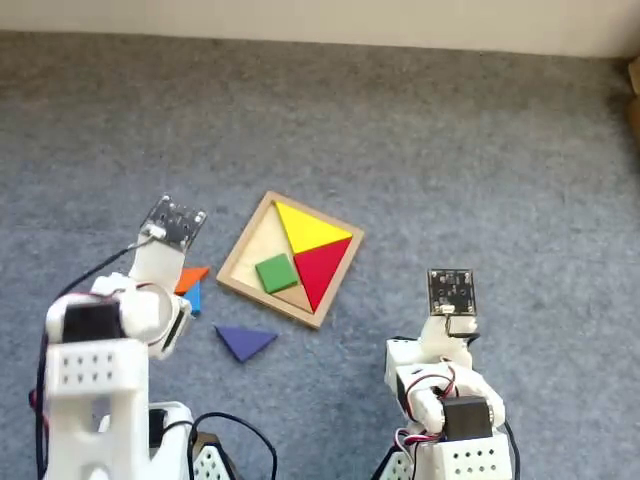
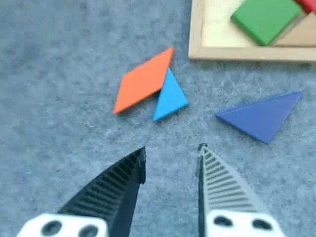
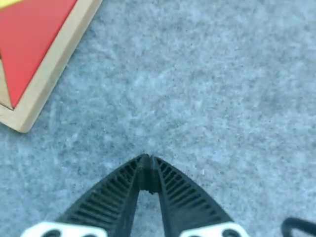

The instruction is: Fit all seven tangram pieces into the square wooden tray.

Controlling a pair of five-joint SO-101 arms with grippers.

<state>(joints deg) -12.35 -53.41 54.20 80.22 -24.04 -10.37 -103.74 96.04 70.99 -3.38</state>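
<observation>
Three beside tray (image 2: 237, 53): orange parallelogram (image 2: 143, 81), light-blue triangle (image 2: 169, 97), dark-blue triangle (image 2: 261, 117).

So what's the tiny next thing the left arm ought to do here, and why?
Probably ease the open left gripper forward over the light blue triangle: it lies just ahead on the carpet, outside the tray, touching the orange parallelogram.

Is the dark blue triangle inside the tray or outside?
Outside. The dark blue triangle lies on the carpet, apart from the tray.
</observation>
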